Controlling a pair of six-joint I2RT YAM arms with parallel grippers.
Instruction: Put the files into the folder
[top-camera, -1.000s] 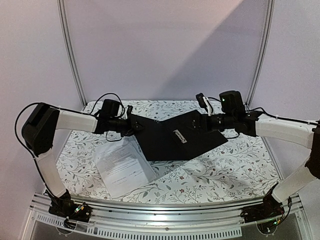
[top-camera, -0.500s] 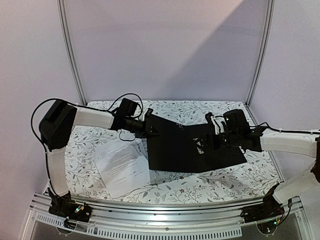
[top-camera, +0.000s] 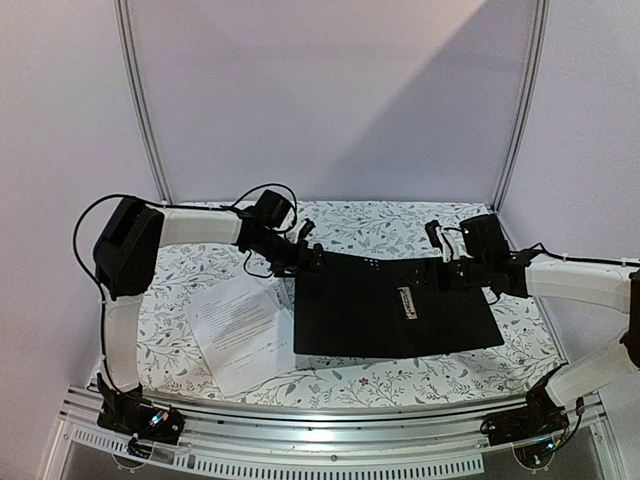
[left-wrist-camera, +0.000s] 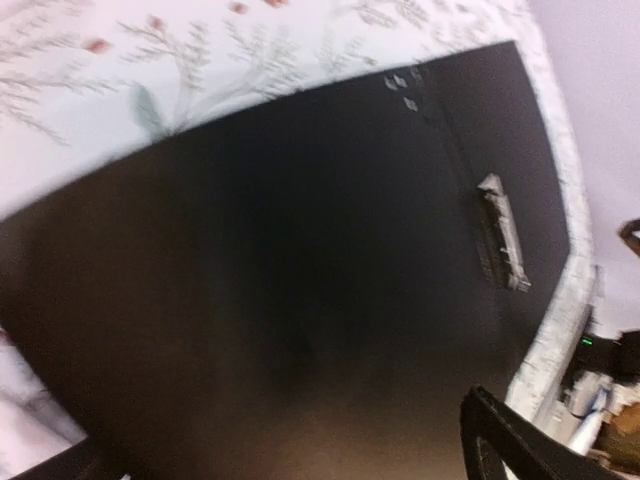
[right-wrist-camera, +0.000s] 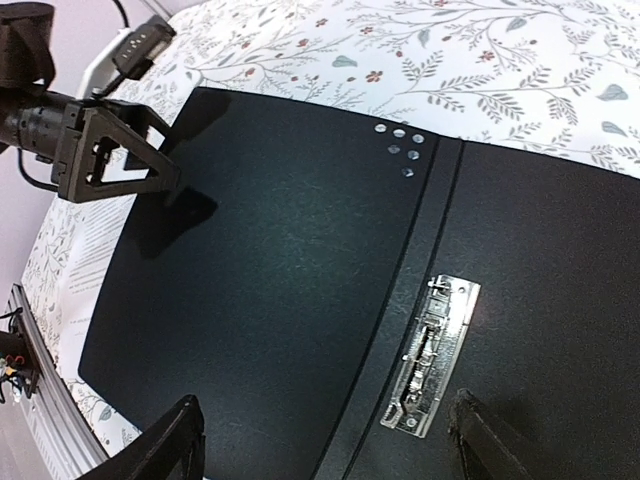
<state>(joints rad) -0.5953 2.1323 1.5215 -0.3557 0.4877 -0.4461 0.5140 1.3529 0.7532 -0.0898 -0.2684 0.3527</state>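
Observation:
The folder (top-camera: 370, 315) lies spread open on the table with its black inside up and a metal clip (top-camera: 408, 302) beside the spine. The files (top-camera: 245, 330), white printed sheets, lie on the table just left of it. My left gripper (top-camera: 305, 258) hovers open over the folder's far left corner; in the left wrist view the folder (left-wrist-camera: 300, 280) fills the frame and nothing is between the fingers (left-wrist-camera: 500, 445). My right gripper (right-wrist-camera: 325, 450) is open well above the folder, with the clip (right-wrist-camera: 430, 355) below and beyond its fingers, holding nothing.
A floral tablecloth (top-camera: 440, 225) covers the table. White walls with metal posts (top-camera: 520, 110) close the back and sides. An aluminium rail (top-camera: 330, 440) runs along the near edge by both arm bases.
The folder went from raised and half folded to open, with its left cover still a little raised. My left gripper let go of its cover and opened. The right arm shifted right and lower.

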